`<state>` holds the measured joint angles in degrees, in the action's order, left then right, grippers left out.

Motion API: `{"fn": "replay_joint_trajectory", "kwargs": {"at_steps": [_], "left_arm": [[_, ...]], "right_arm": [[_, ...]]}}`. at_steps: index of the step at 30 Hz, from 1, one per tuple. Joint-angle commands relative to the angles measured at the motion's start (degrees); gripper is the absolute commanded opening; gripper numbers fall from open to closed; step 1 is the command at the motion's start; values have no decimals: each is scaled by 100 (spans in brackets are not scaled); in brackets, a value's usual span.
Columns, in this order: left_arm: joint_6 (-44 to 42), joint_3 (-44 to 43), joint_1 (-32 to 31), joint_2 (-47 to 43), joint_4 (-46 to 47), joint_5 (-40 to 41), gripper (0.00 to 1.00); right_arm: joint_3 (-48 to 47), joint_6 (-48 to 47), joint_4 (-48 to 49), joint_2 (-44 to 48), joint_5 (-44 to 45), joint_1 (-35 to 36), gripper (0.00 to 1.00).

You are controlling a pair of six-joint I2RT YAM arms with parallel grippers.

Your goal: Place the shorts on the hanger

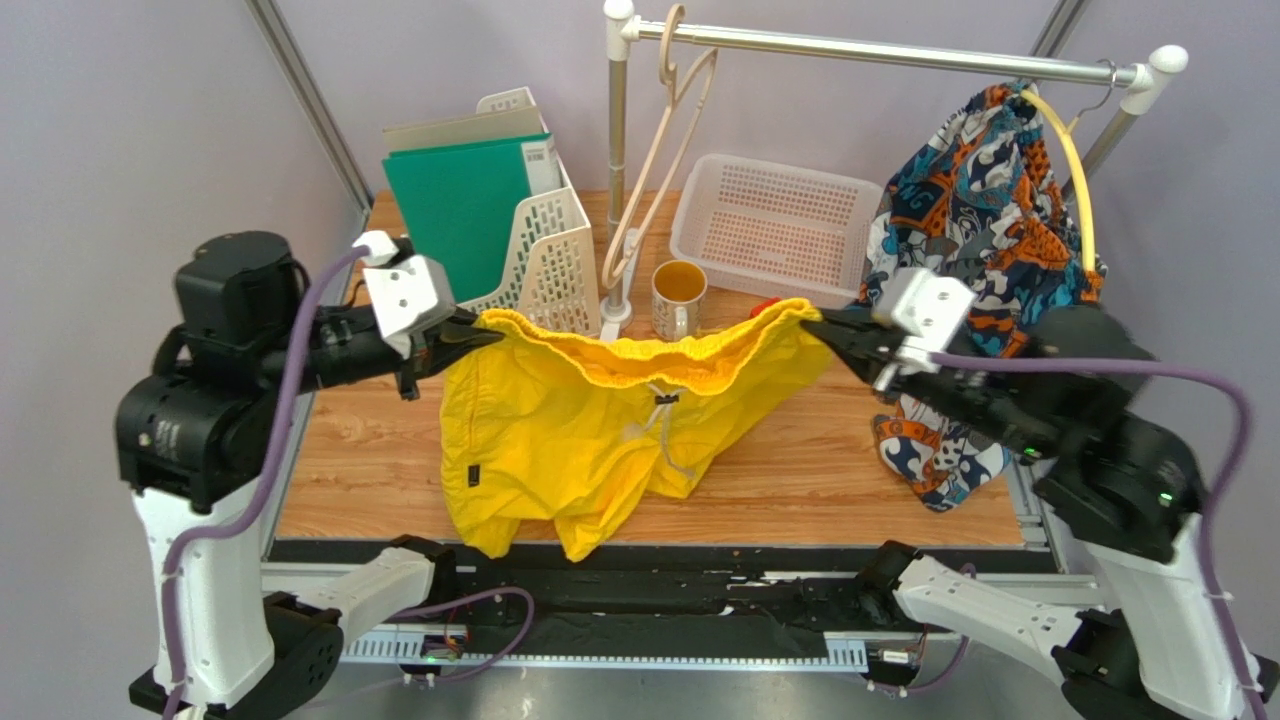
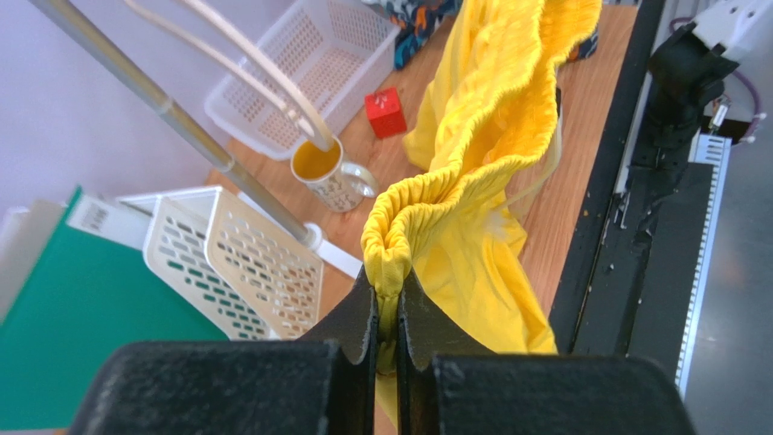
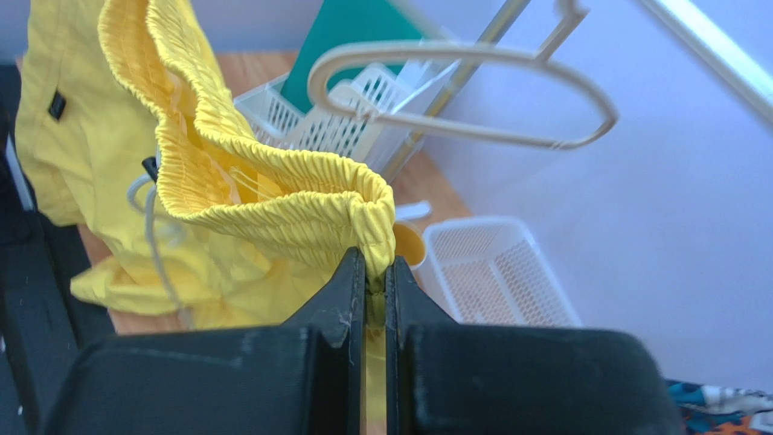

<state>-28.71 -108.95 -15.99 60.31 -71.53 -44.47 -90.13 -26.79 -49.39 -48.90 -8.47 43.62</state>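
The bright yellow shorts [image 1: 601, 420] hang stretched between my two grippers above the wooden table, waistband up, legs drooping to the front edge. My left gripper [image 1: 484, 333] is shut on the left end of the waistband [image 2: 390, 245]. My right gripper [image 1: 819, 326] is shut on the right end of the waistband [image 3: 367, 217]. The pale beige hanger [image 1: 661, 143] hangs from the rail behind the shorts, apart from them; it also shows in the right wrist view [image 3: 472, 91] and the left wrist view [image 2: 272, 82].
A white file rack [image 1: 549, 255] with green folders stands back left. A mug [image 1: 679, 297] and a white mesh basket [image 1: 774, 225] sit behind the shorts, and a red cube [image 2: 386, 111] lies near them. A patterned garment [image 1: 984, 210] hangs on a thin yellow hanger at right.
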Motion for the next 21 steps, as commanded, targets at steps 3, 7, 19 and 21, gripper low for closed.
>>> {"fn": "replay_joint_trajectory", "kwargs": {"at_steps": [3,7,19,21], "left_arm": [[488,-1637,-1,244,-1047,-431,0],[910,-1841,-1,165,-942,-466,0],[614,1172,-1,-442,700,1036,0],[289,1907,8,-433,1349,1299,0]], "right_arm": [[-1612,278,-852,-172,101,-11,0],[-2052,700,-1152,-216,-181,-11,0],[318,543,480,-338,1515,-98,0],[679,438,876,-322,1210,-291,0]]}}
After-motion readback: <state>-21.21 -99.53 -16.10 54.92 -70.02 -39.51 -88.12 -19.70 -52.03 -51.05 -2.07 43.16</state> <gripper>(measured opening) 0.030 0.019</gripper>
